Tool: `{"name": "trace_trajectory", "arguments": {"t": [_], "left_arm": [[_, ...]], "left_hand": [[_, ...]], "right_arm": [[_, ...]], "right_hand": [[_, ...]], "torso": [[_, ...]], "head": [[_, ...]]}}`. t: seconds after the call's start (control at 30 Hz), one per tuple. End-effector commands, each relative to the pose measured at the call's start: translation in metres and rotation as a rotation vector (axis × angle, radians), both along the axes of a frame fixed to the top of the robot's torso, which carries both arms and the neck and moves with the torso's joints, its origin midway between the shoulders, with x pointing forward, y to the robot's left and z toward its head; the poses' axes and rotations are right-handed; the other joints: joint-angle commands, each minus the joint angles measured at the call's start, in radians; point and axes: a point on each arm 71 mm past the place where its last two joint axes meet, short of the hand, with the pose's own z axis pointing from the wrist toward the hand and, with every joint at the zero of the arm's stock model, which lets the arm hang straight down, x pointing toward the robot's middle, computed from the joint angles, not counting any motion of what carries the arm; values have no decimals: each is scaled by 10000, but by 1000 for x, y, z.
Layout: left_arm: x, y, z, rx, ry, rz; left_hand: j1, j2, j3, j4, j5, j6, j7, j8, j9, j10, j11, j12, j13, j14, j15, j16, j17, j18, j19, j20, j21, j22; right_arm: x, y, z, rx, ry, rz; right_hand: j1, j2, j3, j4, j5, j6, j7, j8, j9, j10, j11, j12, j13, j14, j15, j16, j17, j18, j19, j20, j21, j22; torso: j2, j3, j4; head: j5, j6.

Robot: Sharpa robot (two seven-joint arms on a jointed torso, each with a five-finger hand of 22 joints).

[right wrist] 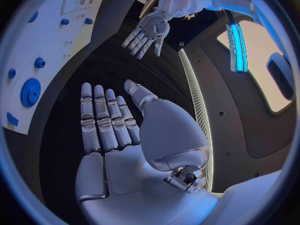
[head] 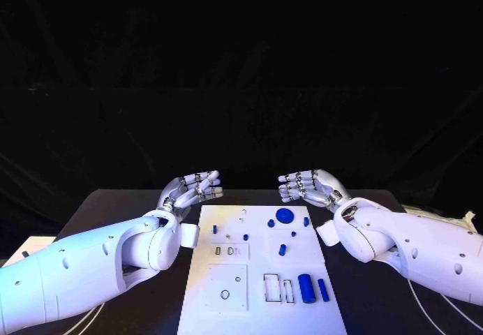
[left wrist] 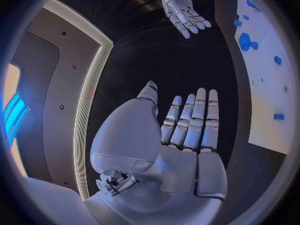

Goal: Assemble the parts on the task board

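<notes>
The white task board (head: 264, 279) lies flat in the middle of the black table (head: 403, 307), with its long side running away from the robot.

Closest to the robot, on the right part of the board, two long blue parts lie side by side: a fat one (head: 306, 288) and a thin one (head: 323, 289). Just beside them on the left are narrow slots (head: 271, 287) cut in the board. A little farther back, a small blue peg (head: 282, 249) sits near the middle of the board. Past that, a small blue piece (head: 271, 223) sits just beside a big round blue part (head: 285, 216) near the far end. A few tiny blue bits dot the left side of the board too, like this one (head: 213, 228).

The left hand (head: 189, 190) is up in the air at the far left corner of the board. Its fingers are a bit curled and apart, and it holds nothing. In its wrist view the fingers (left wrist: 190, 120) are straight, side by side, palm bare.

The right hand (head: 314, 187) is up at the far right corner. It holds nothing as well, and its fingers (right wrist: 103, 117) lie straight, with the thumb off to one side.

The two hands are well apart and touch no part.
</notes>
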Motion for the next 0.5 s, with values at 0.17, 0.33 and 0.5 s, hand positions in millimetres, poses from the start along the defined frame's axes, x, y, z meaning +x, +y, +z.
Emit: {"name": "trace_trajectory", "arguments": {"t": [0.17,0.33,0.5], "left_arm": [[-12,1,13,-544,-122,-935],[-22,2,23,-708,-157,-1195],[-33,-2,32,-884,-197,-1513]], "left_hand": [[626,174,-260,-533,24,1901,158,188,-4,2408,-467,80,74,2563,-631,411,572,210,2619,-549,1034,334],[658,189,-298,-585,24,1951,140,143,-14,2483,-490,1,69,2686,-666,381,669,205,2747,-588,1075,342],[664,186,-306,-596,24,1949,137,130,-17,2482,-489,-19,65,2683,-665,362,680,203,2764,-592,1080,343]], "right_arm": [[4,-1,23,-2816,-2224,417],[5,2,32,-4623,-2955,621],[7,8,39,-6746,-3553,835]], "right_hand": [[179,-240,610,-459,-196,1743,-73,26,39,1981,-534,-94,38,2472,-741,417,180,118,1514,-783,1590,733],[216,-363,562,-543,-270,2157,-303,-34,37,2648,-789,-168,50,3718,-1150,773,453,112,2045,-1192,2909,1502],[107,-492,506,-515,-460,2366,-447,-137,32,2943,-1005,-305,48,5004,-1447,1414,928,129,2514,-1470,4070,2186]], "torso": [[558,-28,-35],[889,-67,-27],[1214,-79,31]], "head": [[-73,139],[-157,262],[-274,353]]}}
